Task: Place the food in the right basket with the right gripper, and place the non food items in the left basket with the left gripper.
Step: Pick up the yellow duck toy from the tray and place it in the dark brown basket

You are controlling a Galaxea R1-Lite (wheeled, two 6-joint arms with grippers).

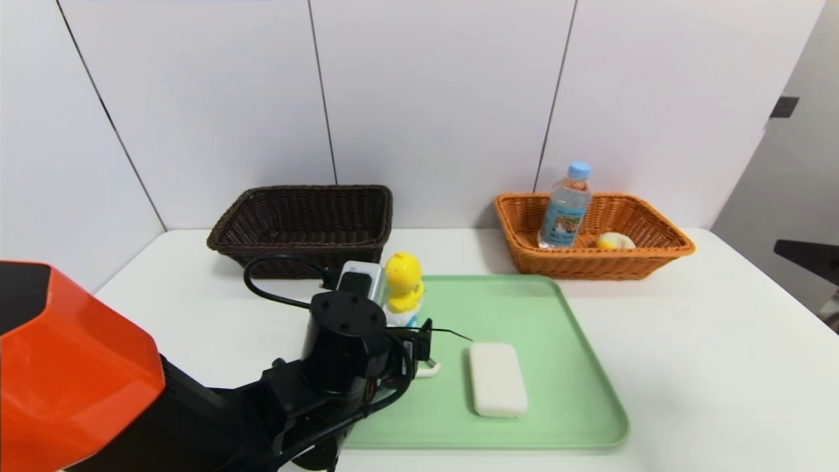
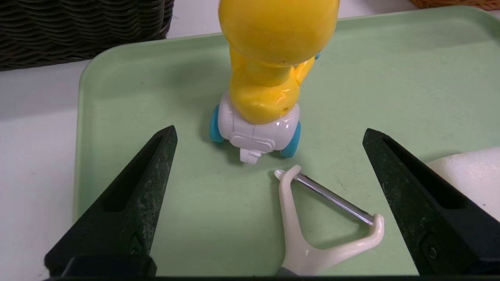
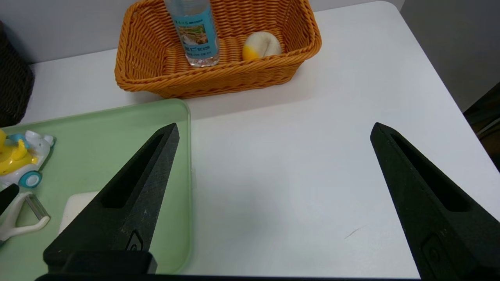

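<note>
The water bottle (image 1: 565, 206) stands upright in the orange right basket (image 1: 655, 252), with the bun (image 1: 615, 241) lying beside it. On the green tray (image 1: 577, 393) stand the yellow duck toy (image 2: 269, 78), the white peeler (image 2: 300, 234) and the white bar (image 1: 498, 379). My left gripper (image 2: 269, 130) hovers open low over the tray, just short of the duck, and the peeler's head lies between its fingers untouched. The dark left basket (image 1: 301, 242) sits behind it. My right gripper (image 3: 275, 125) hangs open and empty over bare table right of the tray.
The white table (image 1: 721, 367) ends at a wall close behind both baskets. A dark object (image 1: 809, 259) stands past the table's right edge. My left arm's orange shell (image 1: 72, 367) fills the near left corner.
</note>
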